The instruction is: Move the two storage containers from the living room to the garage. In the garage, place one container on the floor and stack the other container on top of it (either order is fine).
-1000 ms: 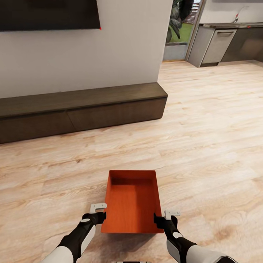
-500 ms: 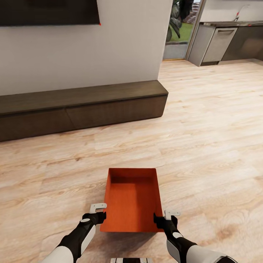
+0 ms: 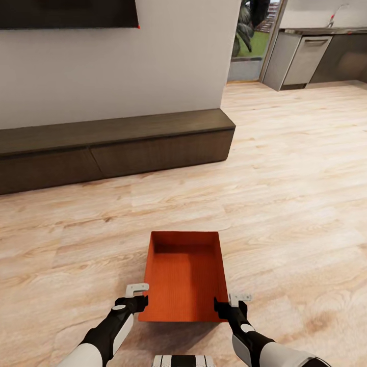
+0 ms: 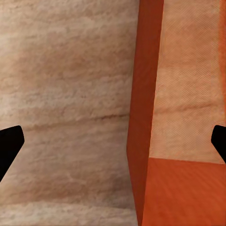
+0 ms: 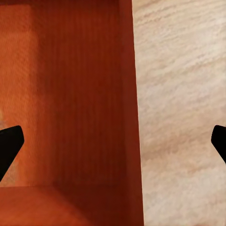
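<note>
One orange-red storage container point(image 3: 184, 278) sits low in front of me over the light wood-plank living room floor point(image 3: 285, 204). My left gripper point(image 3: 138, 295) is at its near left corner and my right gripper point(image 3: 227, 302) at its near right corner. In the left wrist view the left gripper point(image 4: 113, 146) is open, its dark fingertips far apart on either side of the container's side wall point(image 4: 141, 117). The right gripper point(image 5: 113, 146) is open in the same way, across the opposite wall point(image 5: 129, 94). I cannot tell whether the container rests on the floor.
A long low dark-brown cabinet point(image 3: 117, 148) runs along the white wall point(image 3: 153, 61) ahead, under a black TV screen point(image 3: 66, 12). To the right, the wood floor leads to grey kitchen units point(image 3: 306, 56) and a glass door with a plant point(image 3: 252, 35). My striped base point(image 3: 183, 361) shows below.
The whole picture shifted: the cabinet and the container slid slightly up the view and my striped base came into sight. Both grippers kept their place beside the container.
</note>
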### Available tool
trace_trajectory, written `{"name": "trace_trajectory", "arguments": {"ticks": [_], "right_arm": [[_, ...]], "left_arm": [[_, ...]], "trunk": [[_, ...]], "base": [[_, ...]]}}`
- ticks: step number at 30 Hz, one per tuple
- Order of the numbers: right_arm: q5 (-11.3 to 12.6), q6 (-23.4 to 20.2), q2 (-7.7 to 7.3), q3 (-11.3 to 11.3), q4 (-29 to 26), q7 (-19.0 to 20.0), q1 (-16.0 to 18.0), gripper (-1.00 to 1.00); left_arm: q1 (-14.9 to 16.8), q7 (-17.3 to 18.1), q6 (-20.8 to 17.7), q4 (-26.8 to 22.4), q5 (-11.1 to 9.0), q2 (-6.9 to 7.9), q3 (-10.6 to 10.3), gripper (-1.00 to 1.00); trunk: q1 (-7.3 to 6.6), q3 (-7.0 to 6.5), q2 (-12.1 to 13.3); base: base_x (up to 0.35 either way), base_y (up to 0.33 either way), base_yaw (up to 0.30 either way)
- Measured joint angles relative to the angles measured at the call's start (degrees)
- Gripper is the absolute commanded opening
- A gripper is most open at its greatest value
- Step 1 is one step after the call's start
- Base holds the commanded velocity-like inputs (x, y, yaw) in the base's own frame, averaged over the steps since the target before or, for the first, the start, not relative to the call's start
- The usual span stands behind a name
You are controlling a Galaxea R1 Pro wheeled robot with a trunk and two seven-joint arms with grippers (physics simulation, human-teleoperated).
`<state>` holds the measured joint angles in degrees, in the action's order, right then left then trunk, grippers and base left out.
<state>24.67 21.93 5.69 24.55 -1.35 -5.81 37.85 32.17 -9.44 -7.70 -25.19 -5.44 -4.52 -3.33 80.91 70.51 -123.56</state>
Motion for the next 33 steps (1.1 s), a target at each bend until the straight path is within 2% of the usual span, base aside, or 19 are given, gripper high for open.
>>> {"name": "trace_trajectory", "arguments": {"ticks": [15, 33], "right_arm": [[0.0, 0.0, 0.00, 0.0, 0.0, 0.0, 0.0, 1.00], [0.0, 0.0, 0.00, 0.0, 0.0, 0.0, 0.0, 1.00]], "left_arm": [[0.0, 0.0, 0.0, -0.1, 0.0, 0.00, 0.0, 1.00], [0.0, 0.1, -0.1, -0.1, 0.0, 0.02, 0.1, 1.00]], "trunk": [[3.30, 2.69, -6.0], [3.30, 2.70, -6.0]], "base": [[0.000, 0.000, 0.000], [0.000, 0.000, 0.000]]}}
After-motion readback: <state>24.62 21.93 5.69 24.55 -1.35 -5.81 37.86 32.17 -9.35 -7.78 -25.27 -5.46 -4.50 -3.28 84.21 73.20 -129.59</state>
